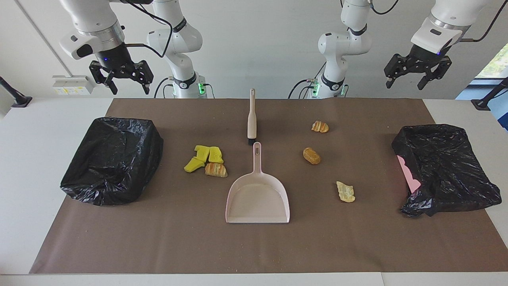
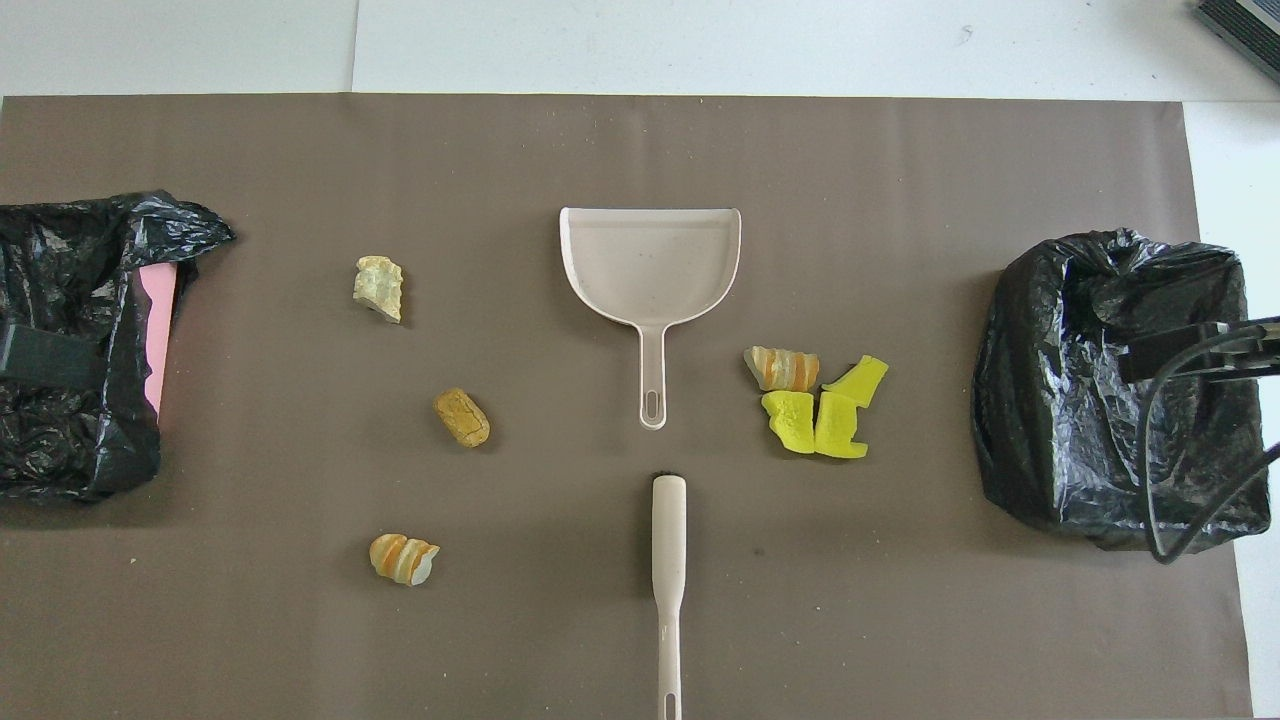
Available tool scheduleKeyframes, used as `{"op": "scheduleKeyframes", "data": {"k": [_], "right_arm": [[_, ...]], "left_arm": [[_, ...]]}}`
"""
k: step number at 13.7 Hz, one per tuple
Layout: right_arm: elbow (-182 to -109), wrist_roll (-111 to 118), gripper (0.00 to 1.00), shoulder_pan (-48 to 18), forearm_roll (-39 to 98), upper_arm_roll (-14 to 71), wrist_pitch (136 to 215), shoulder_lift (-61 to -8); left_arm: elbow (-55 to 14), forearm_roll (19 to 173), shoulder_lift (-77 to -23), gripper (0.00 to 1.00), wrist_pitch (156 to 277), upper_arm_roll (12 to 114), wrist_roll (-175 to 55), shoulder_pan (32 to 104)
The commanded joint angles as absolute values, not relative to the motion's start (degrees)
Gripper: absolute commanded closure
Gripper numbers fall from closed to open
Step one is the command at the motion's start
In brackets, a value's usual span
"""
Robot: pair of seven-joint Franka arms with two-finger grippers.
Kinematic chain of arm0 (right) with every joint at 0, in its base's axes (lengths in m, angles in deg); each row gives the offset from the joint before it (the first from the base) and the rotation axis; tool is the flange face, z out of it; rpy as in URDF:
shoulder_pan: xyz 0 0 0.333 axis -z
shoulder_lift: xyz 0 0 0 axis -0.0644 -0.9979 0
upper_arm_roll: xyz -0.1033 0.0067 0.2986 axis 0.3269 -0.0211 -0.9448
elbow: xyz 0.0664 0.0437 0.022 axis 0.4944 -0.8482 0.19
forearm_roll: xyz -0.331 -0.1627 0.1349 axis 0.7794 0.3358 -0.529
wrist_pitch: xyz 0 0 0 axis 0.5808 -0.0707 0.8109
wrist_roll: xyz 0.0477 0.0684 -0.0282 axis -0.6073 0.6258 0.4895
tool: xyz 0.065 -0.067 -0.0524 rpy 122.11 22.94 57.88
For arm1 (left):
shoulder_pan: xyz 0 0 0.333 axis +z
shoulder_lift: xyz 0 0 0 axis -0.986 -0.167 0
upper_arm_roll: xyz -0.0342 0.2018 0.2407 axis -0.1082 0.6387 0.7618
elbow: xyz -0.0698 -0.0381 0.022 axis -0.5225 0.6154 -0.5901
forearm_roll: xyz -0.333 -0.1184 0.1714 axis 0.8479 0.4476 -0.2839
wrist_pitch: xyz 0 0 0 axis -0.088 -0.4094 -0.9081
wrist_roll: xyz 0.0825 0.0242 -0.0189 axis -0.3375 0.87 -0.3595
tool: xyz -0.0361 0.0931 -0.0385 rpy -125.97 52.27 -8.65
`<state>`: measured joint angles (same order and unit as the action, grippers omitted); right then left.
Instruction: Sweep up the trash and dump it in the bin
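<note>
- The trash lies in 2 groups on the brown mat covering the surface. Toward the right arm's end, 3 yellow spongy chunks sit touching a striped pastry piece, just beside the dustpan.
- Toward the left arm's end, 3 more pieces lie well apart: a striped pastry nearest the robots, a brown bread roll in between, and a pale flaky scrap farthest.
- The scraps look light and soft, apt to roll or crumble, so pushing them should suit better than pinching.
- The brush lies handle toward the robots, bristles near the dustpan's handle tip. Both handles look stiff, slim and easy to pinch mid-length.
- The dustpan is empty apart from specks.
- 2 bins lined with black bags stand at the mat's ends: the right-end bin and the left-end bin, which shows a pink wall. No trash shows in either, though their insides are hard to see.
- The left gripper and right gripper hang raised toward the mat's ends, fingers spread, holding nothing.
</note>
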<state>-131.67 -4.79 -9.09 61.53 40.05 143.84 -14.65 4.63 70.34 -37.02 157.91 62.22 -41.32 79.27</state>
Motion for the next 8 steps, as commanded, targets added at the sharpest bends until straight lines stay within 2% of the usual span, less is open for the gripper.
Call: {"op": "scheduleKeyframes", "data": {"k": [1,8], "right_arm": [[-132.1,-3.1,0.0,-8.4,61.2,39.8,143.3,-13.9],[-132.1,-3.1,0.0,-8.4,61.2,39.8,143.3,-13.9]], "left_arm": [[3.7,70.6,-36.1,0.0,157.0,62.4,-41.7,79.9],[3.7,70.5,-36.2,0.0,157.5,62.3,-41.9,79.9]]}}
